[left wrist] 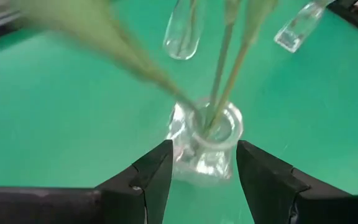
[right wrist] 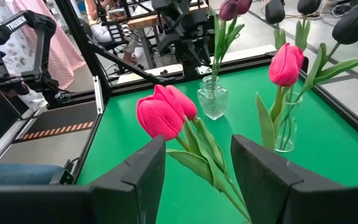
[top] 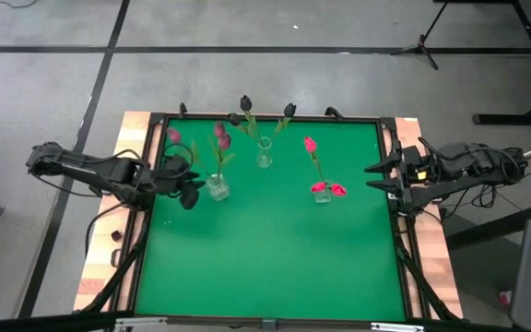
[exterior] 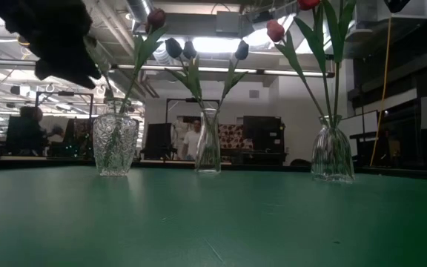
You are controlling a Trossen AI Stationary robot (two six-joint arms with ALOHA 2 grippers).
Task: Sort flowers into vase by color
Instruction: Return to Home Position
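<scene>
Hovering spread beside the vase [top: 217,187] of magenta flowers [top: 221,138], left end effector [top: 192,192] risked snagging stems [left wrist: 225,68]; right end effector [top: 376,177] idled spread at surface [top: 275,258] edge

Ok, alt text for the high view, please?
On a green table stand three glass vases: the left vase holds magenta tulips, the middle vase near-black tulips, the right vase pink-red tulips. The left tool is open beside the left vase; the right tool waits at the right edge.
</scene>
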